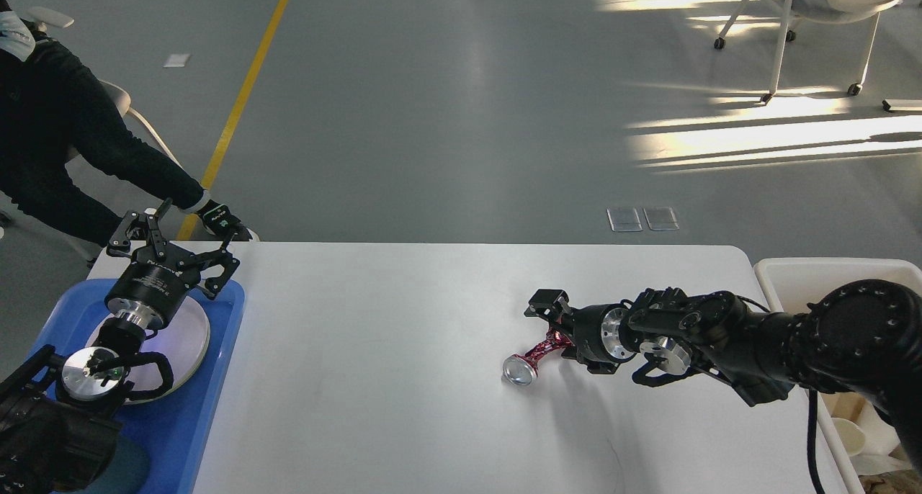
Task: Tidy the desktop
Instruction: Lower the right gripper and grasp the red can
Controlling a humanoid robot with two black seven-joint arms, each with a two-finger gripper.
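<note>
A crushed red drink can (531,358) lies on the desktop (374,350), right of centre, its long axis running diagonally from a silver end disc at the near left up toward the right gripper (553,326). That gripper reaches in from the right, pointing left, and its fingers are open over the can's pinched red waist, so it is not yet holding the can, though the dark fingers make the exact contact hard to read. The white bin (799,272) stands just off the table's right edge, behind this arm's forearm, so the likely carry is a rightward sweep. The left gripper (173,245) is well apart, spread wide and empty above a round grey plate (189,332) in the blue tray (216,379) at the left edge; a person's gloved hand (218,219) rests near the far left corner.
</note>
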